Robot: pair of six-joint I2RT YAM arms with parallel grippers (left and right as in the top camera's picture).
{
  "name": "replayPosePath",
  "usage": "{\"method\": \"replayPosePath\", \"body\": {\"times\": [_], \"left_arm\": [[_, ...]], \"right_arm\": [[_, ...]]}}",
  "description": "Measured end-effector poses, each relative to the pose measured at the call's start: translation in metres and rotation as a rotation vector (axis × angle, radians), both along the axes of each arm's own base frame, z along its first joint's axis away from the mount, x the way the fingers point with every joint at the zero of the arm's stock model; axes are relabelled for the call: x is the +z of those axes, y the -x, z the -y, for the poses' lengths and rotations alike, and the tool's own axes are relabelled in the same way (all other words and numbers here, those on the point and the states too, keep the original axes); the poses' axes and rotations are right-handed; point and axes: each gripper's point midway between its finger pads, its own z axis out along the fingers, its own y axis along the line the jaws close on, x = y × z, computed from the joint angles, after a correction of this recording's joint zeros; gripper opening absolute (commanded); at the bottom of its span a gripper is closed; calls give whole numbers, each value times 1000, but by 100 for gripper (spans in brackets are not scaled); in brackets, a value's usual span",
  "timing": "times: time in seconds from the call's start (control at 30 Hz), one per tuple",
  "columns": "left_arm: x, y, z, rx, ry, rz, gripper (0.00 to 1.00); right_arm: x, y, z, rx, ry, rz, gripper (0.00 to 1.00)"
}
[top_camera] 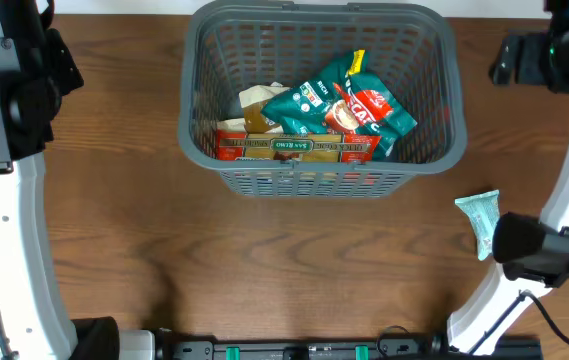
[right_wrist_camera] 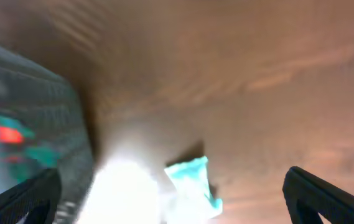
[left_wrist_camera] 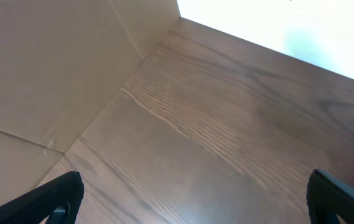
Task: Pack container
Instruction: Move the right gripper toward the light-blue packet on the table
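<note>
The container (top_camera: 314, 182) sat far-centre on the surface (top_camera: 264, 260), several packets (top_camera: 349, 105) inside. One pale teal packet (top_camera: 482, 218) lay outside, under my right end effector (right_wrist_camera: 170, 196). It was wide and empty, as was the left end effector (left_wrist_camera: 192, 196).

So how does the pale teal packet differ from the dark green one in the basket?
The pale teal packet lies alone on the table, right of the basket; the dark green packet lies inside it, atop other packets. The pale one looks smaller; the green one bears red print. Neither is held.
</note>
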Motion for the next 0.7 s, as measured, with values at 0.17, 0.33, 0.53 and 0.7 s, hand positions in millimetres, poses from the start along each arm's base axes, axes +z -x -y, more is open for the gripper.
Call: {"method": "replayPosePath", "body": {"times": [0.17, 0.33, 0.53, 0.7], "left_arm": [[0, 0, 0, 0, 0, 0, 99], [0, 0, 0, 0, 0, 0, 99], [0, 0, 0, 0, 0, 0, 99], [0, 0, 0, 0, 0, 0, 99]], "right_arm": [[-41, 6, 8, 10, -9, -121, 99], [-72, -1, 11, 22, -5, -161, 99], [-92, -11, 9, 41, 0, -158, 99], [-100, -19, 2, 81, 6, -147, 98]]}}
